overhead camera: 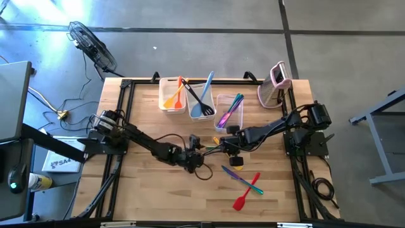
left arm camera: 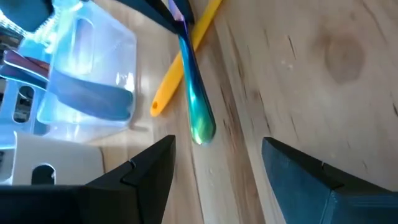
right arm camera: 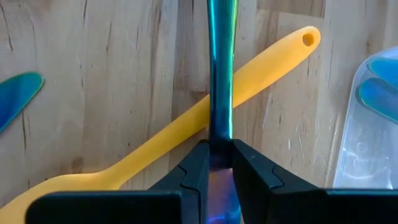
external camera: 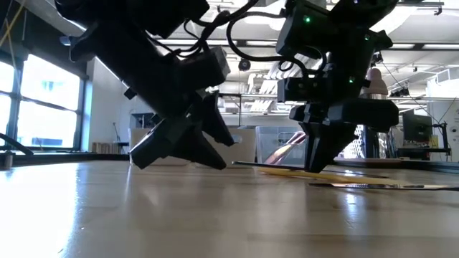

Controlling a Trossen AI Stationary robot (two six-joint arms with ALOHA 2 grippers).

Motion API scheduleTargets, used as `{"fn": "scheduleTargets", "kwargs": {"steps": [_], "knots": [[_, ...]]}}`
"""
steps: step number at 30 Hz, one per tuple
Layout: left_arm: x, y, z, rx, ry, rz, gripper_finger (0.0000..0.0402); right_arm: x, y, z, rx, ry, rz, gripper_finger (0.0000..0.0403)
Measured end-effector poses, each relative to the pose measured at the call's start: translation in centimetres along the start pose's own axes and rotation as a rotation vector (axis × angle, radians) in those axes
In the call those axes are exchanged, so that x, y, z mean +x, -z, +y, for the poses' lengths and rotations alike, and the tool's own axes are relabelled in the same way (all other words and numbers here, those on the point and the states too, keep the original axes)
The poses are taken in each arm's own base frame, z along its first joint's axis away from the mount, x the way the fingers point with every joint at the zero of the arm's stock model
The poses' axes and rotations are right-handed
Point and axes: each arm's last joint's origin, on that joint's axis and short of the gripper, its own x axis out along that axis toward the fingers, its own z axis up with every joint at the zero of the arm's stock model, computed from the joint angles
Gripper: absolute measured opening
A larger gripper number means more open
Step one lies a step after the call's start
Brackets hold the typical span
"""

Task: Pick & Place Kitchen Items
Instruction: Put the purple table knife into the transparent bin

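Your right gripper (right arm camera: 221, 163) sits at frame centre of the high view, fingers clamped on the iridescent teal utensil (right arm camera: 221, 74), which crosses over the yellow spatula (right arm camera: 186, 134) lying on the table (overhead camera: 145, 190). Your left gripper (left arm camera: 214, 168) is just left of it, fingers apart, the teal handle tip between and just ahead of them, not gripped. Red spatula (overhead camera: 247, 192) lies lower right; other utensils stand in three tubs (overhead camera: 168, 102) at upper centre

Backlit low view — silhouetted arms, glare
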Motion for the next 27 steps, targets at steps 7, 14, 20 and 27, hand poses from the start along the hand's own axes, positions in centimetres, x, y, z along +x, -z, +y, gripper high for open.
{"fn": "scheduleTargets", "kwargs": {"steps": [7, 14, 20, 27], "knots": [[0.3, 0.0, 0.5, -0.011, -0.007, -0.011, 0.0232, 0.0, 0.0, 0.1, 0.0, 0.0, 0.0, 0.0051], [0.8, -0.1, 1.3, -0.021, -0.042, -0.02, 0.0232, 0.0, 0.0, 0.1, 0.004, 0.0, -0.002, 0.0051], [1.1, 0.2, 1.8, -0.039, -0.034, -0.014, 0.0232, 0.0, -0.1, 0.1, 0.016, 0.001, -0.006, 0.0051], [1.7, 0.3, 1.1, -0.035, -0.002, -0.032, 0.0232, 0.0, -0.1, 0.2, 0.019, 0.004, -0.008, 0.0051]]}}
